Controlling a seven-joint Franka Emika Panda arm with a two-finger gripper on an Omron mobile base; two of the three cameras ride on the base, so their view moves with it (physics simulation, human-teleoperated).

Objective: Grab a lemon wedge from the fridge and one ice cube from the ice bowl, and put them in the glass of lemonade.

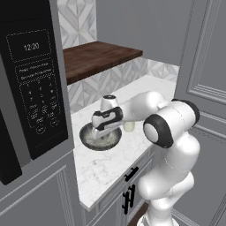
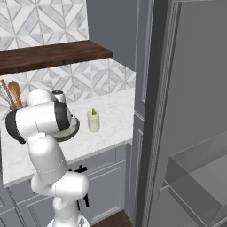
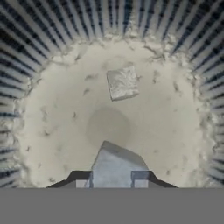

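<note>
In the hand view I look straight down into the ice bowl [image 3: 48, 131], with its pale mottled floor and ribbed dark wall. My gripper [image 3: 114, 176] is shut on a pale grey ice cube [image 3: 114, 162] held between its two tips. A second ice cube [image 3: 122, 83] lies loose on the bowl floor beyond. From the left base view the hand [image 1: 106, 119] reaches down into the ice bowl [image 1: 90, 140] on the counter. The glass of lemonade [image 2: 93, 121] stands just right of the bowl, and a small yellow-green lemon wedge [image 2: 93, 111] pokes out of its top.
A black microwave [image 1: 31, 79] hangs at the left, close to the bowl. A dark wooden shelf [image 1: 99, 57] runs above the marble counter [image 1: 110, 163]. The fridge [image 2: 195, 133] stands open at the right, its pale shelves showing. A utensil holder [image 2: 12, 95] sits at the back left.
</note>
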